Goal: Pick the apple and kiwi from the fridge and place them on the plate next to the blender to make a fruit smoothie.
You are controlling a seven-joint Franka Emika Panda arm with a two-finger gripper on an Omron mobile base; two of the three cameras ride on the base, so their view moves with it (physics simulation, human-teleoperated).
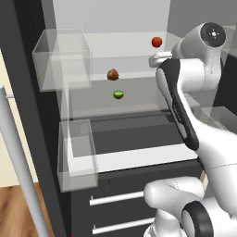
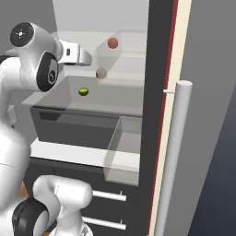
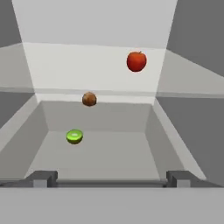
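**Open claw at the mouth of the fridge, fruit untouched**

In the hand view the claw (image 3: 109,179) shows two dark fingertips (image 3: 42,178) set wide apart at the bottom edge, with nothing between them. In the left base view the arm's own white links cover most of the hand.

Beyond the tips, the kiwi (image 3: 75,136) lies on a glass shelf of the fridge (image 1: 28,92), towards the shelf's left side, green cut face tilted up. Farther in, the brown ball (image 3: 89,99) sits towards the back of the same shelf. The apple (image 3: 136,61) is deepest and highest, towards the right wall. The clear shelves are hard to tell apart, so the apple's exact level is uncertain.
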